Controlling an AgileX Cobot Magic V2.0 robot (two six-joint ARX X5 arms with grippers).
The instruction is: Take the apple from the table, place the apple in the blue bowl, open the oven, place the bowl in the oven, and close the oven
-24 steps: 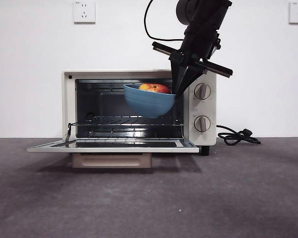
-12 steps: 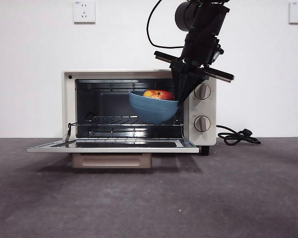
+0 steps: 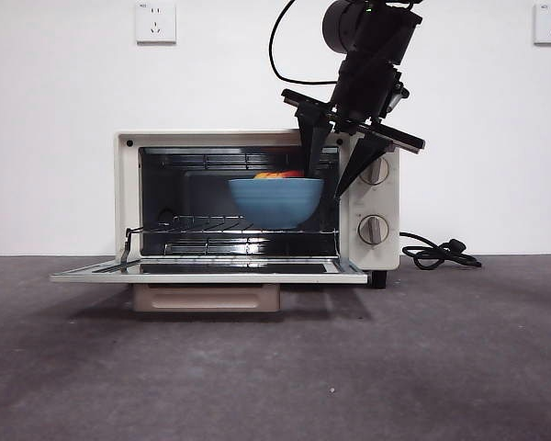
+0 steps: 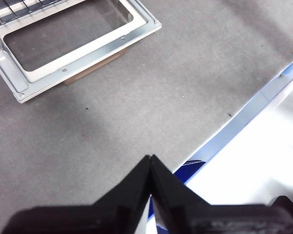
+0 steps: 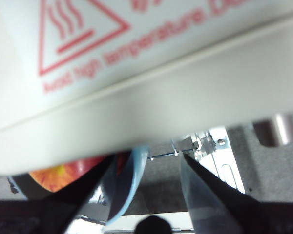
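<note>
A: What is the oven (image 3: pixel 257 207) like?

B: A cream-white box with a smooth shell, two round metal knobs on its panel and a wire rack (image 3: pixel 230 223) of thin rods inside. Its door (image 3: pixel 207 268), a metal frame round dark glass, lies flat and open in front of the cavity. A red heat warning is printed on the oven's top, as the right wrist view shows.

A: And the blue bowl (image 3: pixel 275 200)?

B: Round, deep and smooth, sitting level on the rack inside the oven, toward the knob side. The apple (image 3: pixel 277 175) lies in it, only its glossy red and orange top showing over the rim.

A: The right gripper (image 3: pixel 334 163)?

B: It hangs at the oven's upper front edge, jaws spread wide. They straddle the bowl's rim, one black jaw inside the bowl beside the apple and the other outside it; neither visibly presses the wall.

A: The left gripper (image 4: pixel 150 163)?

B: It hangs over the mottled grey table (image 4: pixel 151 92) in front of the oven's door, jaws pressed together with nothing between them.
</note>
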